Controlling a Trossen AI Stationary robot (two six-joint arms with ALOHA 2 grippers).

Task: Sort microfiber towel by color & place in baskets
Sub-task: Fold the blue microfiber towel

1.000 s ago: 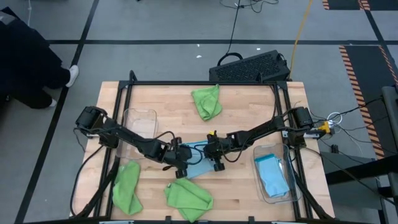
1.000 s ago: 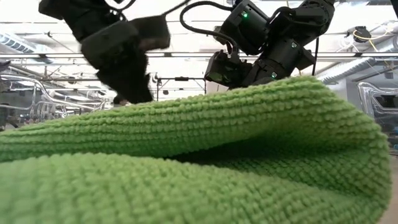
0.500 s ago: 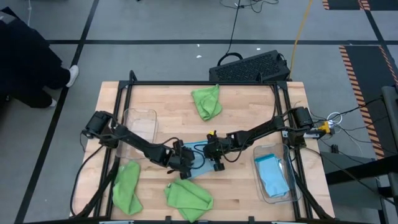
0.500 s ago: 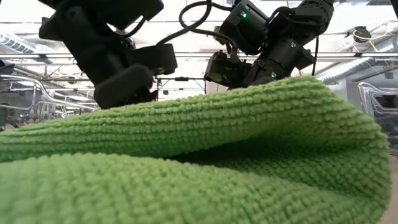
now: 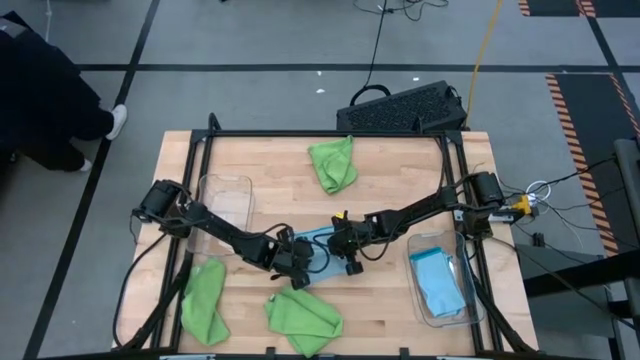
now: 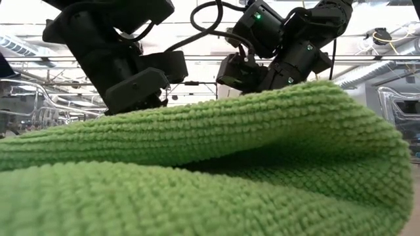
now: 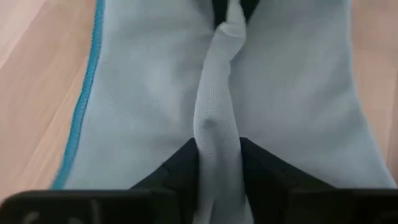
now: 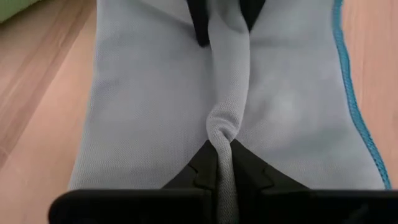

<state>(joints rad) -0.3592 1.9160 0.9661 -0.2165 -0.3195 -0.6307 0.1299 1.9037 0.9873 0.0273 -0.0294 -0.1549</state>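
A light blue towel (image 5: 318, 245) lies on the table's middle, between my two grippers. My left gripper (image 5: 297, 265) is shut on it from the left, and my right gripper (image 5: 344, 249) is shut on it from the right. Three lime green towels lie on the table: one at the far middle (image 5: 332, 163), one at the near left (image 5: 203, 300) and one at the near middle (image 5: 302, 315). One clear basket (image 5: 226, 190) stands at the left. A second clear basket (image 5: 452, 300) at the right holds light blue towels (image 5: 438, 280). My left gripper pinches a raised fold of the light blue towel (image 7: 217, 134) between its two fingers (image 7: 180, 165). It comes low from the table's left, pointing along the fold. The cloth on either side lies flat on the table. My right gripper pinches the other end of the same raised fold (image 8: 219, 134) between its two fingers (image 8: 202, 165). It comes low from the table's right, pointing along the fold toward my left gripper (image 8: 224, 15). The rest of the towel lies on the table.
A black perforated crate (image 5: 405, 108) sits beyond the table's far edge. In the low view the near green towel (image 6: 197, 170) fills the foreground and hides the tabletop. Bare wood shows at the far left and far right of the table.
My left gripper has gone down onto the light blue towel, ending close to my right gripper. Less of the towel shows between them.
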